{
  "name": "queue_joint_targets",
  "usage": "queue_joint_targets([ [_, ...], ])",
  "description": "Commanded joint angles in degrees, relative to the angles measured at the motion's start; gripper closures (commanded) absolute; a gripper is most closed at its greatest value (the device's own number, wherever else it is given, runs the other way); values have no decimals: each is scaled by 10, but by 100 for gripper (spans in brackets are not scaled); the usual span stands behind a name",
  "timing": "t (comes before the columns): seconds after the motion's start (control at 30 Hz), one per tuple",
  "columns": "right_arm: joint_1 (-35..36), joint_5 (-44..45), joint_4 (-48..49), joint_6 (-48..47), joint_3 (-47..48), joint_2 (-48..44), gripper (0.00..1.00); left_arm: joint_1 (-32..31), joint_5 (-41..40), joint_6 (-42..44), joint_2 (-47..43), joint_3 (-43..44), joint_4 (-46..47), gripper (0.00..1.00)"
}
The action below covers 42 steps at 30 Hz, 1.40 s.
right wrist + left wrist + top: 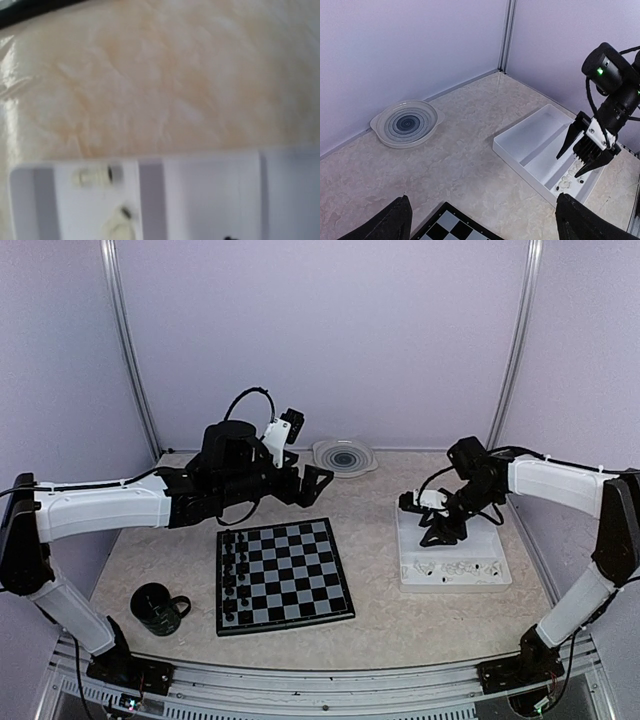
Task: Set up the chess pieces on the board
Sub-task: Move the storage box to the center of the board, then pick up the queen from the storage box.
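Meanwhile, black chess pieces (234, 575) line the left side of the board (290, 580).
Top view: the board lies flat on the counter (400, 630) between the arms, with the black chess pieces standing in its two left columns. A black mug (160, 608) sits just left of its near corner, and a ringed plate (345, 456) lies by the back wall. The left pincer (318, 483) hangs spread wide above the counter beyond the board. The right pincer (432, 533) hovers over the white tray (485, 550), where white chess pieces (455, 568) lie. Left wrist view: its own fingers (390, 225) stand far apart at the lower corners. Across the counter the right pincer's jaws are spread, tips pointing down into the tray. Right wrist view: blurred, with white chess pieces lying in a tray compartment.
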Motion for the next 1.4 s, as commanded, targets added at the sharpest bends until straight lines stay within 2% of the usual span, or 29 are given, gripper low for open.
queue_joint_targets([
  [0.0,-64,-47,-85,23,-15,-33,50,1,12,-5,7,21,-3,1],
  [0.17,-116,-28,-102,34,-56,-69,56,-3,14,-7,9,25,-9,1],
  [0.33,-123,45,-73,65,-99,-105,74,-6,21,-7,12,30,-14,1],
  [1.37,-133,95,-53,72,-124,-40,75,-10,28,-1,24,34,-24,1],
])
